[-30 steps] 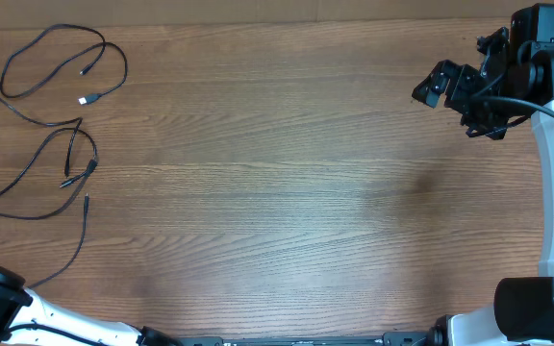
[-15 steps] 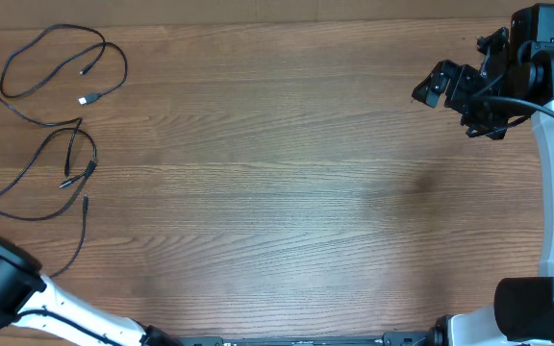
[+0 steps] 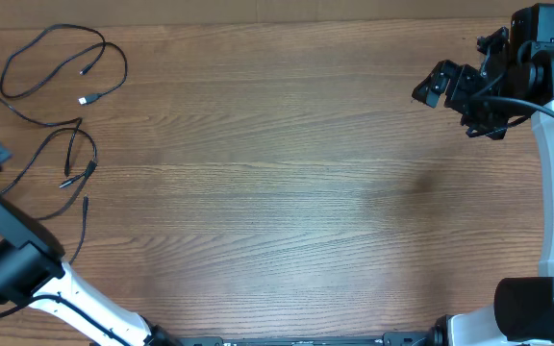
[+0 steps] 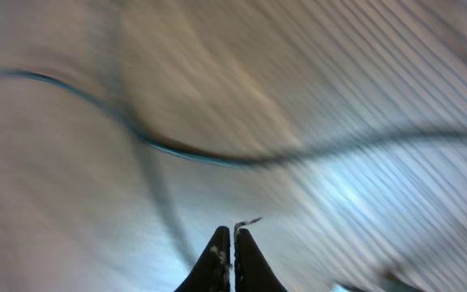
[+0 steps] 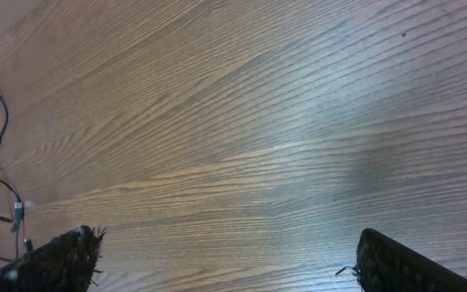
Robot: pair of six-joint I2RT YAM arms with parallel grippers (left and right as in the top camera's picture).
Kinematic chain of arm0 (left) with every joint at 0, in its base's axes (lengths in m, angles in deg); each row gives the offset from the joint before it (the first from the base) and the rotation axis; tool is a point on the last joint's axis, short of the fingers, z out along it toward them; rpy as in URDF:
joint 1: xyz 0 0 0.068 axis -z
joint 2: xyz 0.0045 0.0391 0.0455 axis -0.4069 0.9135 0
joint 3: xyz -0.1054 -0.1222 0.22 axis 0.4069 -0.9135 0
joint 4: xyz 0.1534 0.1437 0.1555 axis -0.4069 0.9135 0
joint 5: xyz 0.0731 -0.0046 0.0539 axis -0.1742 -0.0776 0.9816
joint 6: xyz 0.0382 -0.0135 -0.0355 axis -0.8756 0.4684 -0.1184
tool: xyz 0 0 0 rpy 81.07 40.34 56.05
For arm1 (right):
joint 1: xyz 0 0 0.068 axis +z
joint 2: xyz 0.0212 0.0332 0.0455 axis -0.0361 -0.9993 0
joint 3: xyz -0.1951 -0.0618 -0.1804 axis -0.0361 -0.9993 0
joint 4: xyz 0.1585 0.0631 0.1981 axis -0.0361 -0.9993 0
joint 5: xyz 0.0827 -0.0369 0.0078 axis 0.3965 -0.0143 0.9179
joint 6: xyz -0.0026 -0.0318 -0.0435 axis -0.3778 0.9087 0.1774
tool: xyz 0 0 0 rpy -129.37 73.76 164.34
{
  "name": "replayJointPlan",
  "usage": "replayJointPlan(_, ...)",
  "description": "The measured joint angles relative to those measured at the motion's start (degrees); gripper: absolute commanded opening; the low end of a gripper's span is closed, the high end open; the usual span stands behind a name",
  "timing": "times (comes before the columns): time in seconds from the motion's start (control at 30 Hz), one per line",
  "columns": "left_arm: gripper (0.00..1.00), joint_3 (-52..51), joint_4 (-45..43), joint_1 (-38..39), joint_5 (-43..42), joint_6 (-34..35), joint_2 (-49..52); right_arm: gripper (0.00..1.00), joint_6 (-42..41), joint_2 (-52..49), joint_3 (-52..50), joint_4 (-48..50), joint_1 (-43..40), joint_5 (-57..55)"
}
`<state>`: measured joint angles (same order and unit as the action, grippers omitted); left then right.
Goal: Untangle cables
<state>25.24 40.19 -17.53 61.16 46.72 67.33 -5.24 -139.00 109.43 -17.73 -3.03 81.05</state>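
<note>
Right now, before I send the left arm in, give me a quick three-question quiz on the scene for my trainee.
1. True or false: the right gripper is open and holds nothing.
2. Seen from overhead, the cables lie on the table at its: A) far-left side, B) centre, C) right side.
3. Fill in: in the left wrist view, the left gripper is ___, with a blurred cable lying ahead of it.

Key: 1 true; 2 A; 3 shut.

L wrist cam motion-blurred; cables (image 4: pixel 217 161) smeared, ends out of frame.
</note>
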Motion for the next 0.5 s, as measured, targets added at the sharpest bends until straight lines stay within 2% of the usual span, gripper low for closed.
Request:
replayJointPlan(0.23,0.04,-9.1,-3.5,3.4,-13.0,0.0,0.1,1.00,0.0,0.0,0.0,0.0,0.0,0.0)
replayJointPlan(0.5,0.04,-17.1,-8.3,7.8,-16.6,0.0,-0.1,1.00,0.0,0.0,0.0,0.0,0.0,0.0)
